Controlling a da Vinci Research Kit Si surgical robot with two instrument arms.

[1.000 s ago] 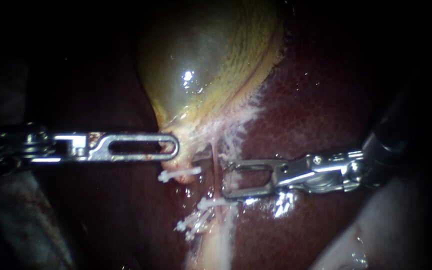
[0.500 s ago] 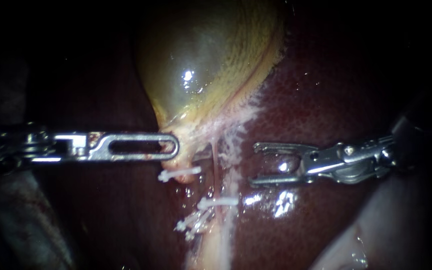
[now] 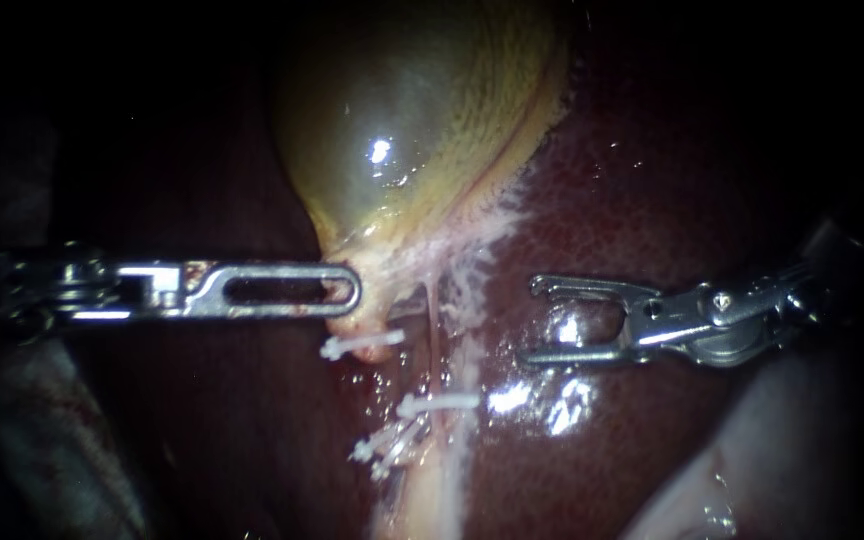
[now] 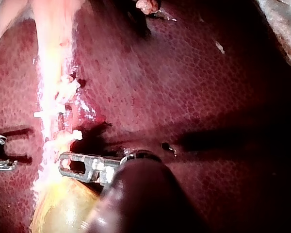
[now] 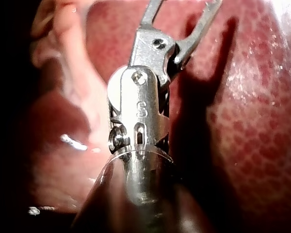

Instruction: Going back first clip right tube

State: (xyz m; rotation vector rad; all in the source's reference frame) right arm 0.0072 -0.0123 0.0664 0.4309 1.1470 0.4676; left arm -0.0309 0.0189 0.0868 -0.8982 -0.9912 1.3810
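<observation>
A: Bench, pig liver. Our left instrument (image 3: 350, 292), slotted steel jaws, clamped on neck of yellow-green gallbladder (image 3: 402, 130).
B: And our right instrument (image 3: 529, 320)?
A: Jaws apart, empty, over dark red liver (image 3: 652, 180), near thin pale right tube (image 3: 433, 330) w/o touching. White plastic clip (image 3: 438, 404) sits across that tube, lower down, clear of both jaws.

My left instrument (image 3: 345, 291) holds the gallbladder (image 3: 412, 130) at its neck, a clip (image 3: 360, 346) just beside its tip. The tube (image 3: 433, 325) lies ahead of my right instrument (image 3: 537, 321), apart.
</observation>
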